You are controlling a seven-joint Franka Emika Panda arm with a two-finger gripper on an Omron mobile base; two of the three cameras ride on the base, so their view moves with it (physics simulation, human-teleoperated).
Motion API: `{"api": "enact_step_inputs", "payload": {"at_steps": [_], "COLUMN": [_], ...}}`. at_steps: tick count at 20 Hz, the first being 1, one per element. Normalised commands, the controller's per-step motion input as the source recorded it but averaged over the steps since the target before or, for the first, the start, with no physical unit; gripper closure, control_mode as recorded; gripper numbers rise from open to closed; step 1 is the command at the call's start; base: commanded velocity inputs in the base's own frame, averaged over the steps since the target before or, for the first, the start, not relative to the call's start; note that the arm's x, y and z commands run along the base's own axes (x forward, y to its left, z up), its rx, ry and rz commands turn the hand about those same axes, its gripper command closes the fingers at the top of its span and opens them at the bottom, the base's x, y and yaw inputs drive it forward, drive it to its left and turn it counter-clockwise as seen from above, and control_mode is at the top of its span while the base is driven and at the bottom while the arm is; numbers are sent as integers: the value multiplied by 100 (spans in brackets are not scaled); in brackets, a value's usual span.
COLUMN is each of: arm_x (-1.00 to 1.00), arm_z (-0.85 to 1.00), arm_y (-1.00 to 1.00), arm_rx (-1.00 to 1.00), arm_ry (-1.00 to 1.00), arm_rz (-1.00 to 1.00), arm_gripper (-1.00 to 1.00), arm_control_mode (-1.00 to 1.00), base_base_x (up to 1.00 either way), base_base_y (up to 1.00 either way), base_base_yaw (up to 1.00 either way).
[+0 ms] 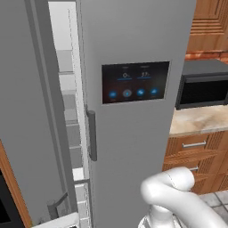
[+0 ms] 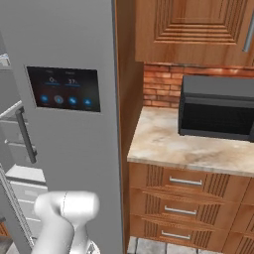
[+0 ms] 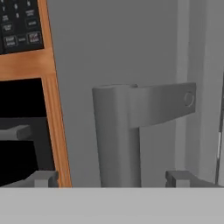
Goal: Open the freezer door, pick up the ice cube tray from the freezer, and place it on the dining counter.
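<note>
The freezer door is a plain grey panel at the left, swung partly open. Through the gap I see the freezer with its white inside and grey shelves; its drawers show low down. In the hand view the door's grey bar handle stands upright with its mounting bracket to the right. My gripper is open, one fingertip on each side of the bar and apart from it. The ice cube tray is hidden and the dining counter is out of view.
The other fridge door carries a dark touchscreen and its own handle. A black microwave sits on a short beige counter over wooden drawers. A wood-framed black oven panel lies beside the freezer door.
</note>
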Motion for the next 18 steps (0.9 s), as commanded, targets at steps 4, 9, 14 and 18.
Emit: {"api": "enact_step_inputs", "payload": {"at_steps": [4,9,14,18], "arm_x": [-29,-3,-5,-2], "arm_z": [55,88,100,85], "arm_y": [-17,-7,-18,-43], "arm_rx": [1,6,9,9], "arm_ry": [-5,1,6,9], "arm_rz": [20,11,3,3], "arm_gripper": [-100,-100,-100,-100], "arm_control_mode": [-100,-100,-100,-100], "base_base_x": [0,0,0,0], "base_base_y": [0,0,0,0], "base_base_yaw": [0,0,0,0]}}
